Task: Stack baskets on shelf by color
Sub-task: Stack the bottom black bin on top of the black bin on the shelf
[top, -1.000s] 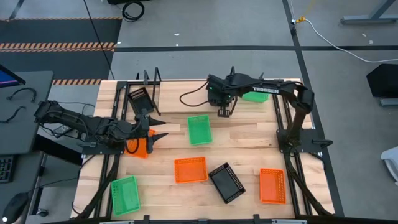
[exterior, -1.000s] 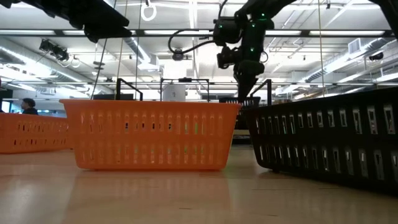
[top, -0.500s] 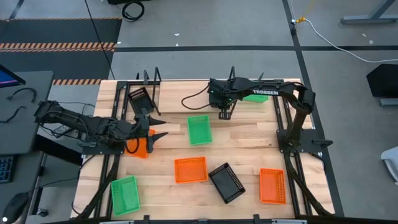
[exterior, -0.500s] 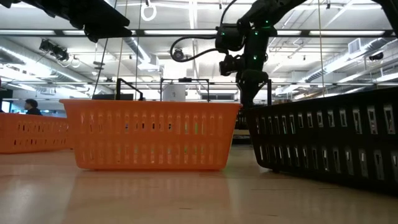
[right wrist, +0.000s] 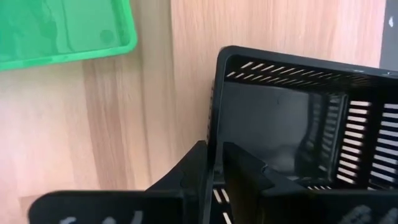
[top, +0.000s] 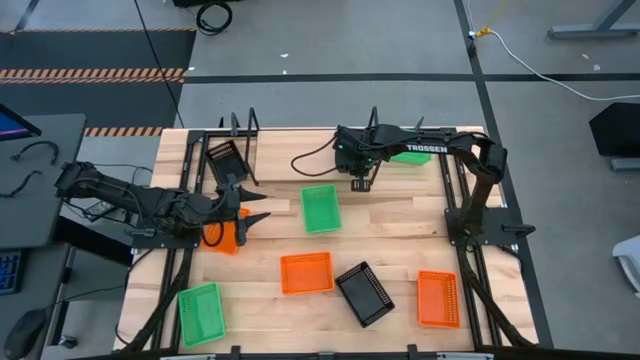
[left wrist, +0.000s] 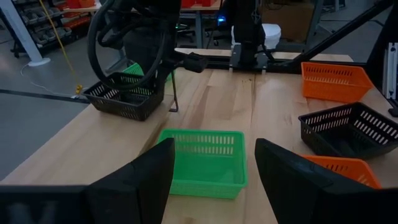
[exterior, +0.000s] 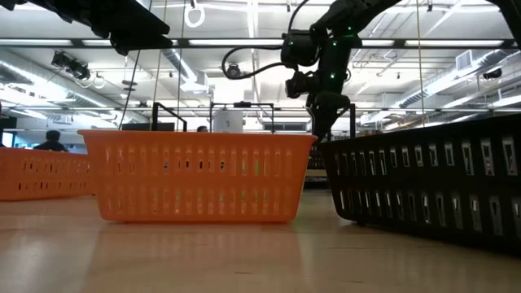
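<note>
At the left, the left gripper [top: 250, 214] hangs well above an orange basket [top: 222, 238] near the bench [top: 400, 232] edge, its jaws spread wide and empty. Behind it, the shelf [top: 240, 130] of thin black uprights carries one black mesh basket [top: 225, 160].

The central green basket [left wrist: 205, 163] lies straight ahead of the left jaws. Its long side faces them, so its long axis runs across their line of reach. We judge the left arm the nearer one for that basket.

Further right, at the far edge of the bench, the right gripper [right wrist: 214, 149] points down over a second black basket [right wrist: 292, 124]. One slotted wall of this basket stands up between the jaws, which sit close on either side of its rim. We cannot tell whether they are pinching it or have let go. The basket sits low, at or near the wood, with the corner of a green basket near it. We judge that any lift depends on that rim staying centred between the jaws. The shelf with the other black basket lies well apart to the left.

All the baskets are thin, glossy moulded plastic, rectangular with rounded corners and slotted walls. We expect them to be light and springy at the rim. The bench is pale, smooth plank wood.
</note>
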Tool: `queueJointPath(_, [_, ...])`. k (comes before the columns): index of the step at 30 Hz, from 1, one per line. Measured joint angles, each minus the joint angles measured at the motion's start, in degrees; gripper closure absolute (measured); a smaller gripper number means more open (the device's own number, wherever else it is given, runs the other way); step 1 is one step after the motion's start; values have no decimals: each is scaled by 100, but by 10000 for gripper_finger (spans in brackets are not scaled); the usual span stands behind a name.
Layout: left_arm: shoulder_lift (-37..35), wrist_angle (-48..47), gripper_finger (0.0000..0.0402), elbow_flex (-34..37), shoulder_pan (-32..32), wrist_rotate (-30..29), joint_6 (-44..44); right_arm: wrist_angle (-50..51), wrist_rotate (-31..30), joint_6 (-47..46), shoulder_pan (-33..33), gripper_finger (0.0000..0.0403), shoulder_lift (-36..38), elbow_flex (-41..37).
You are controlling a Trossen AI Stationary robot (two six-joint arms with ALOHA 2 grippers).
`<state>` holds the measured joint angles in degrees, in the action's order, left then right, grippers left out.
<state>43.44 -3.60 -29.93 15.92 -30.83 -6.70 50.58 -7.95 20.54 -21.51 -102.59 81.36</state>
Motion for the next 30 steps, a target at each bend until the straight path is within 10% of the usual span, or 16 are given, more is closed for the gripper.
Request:
queueJointPath(12, [0, 17, 171, 0, 0, 0, 30, 92, 30, -375, 566, 340, 666, 7])
queueJointPath(30, [7, 39, 171, 0, 2, 2, -89, 471, 259, -1799, 3600, 259, 827, -8])
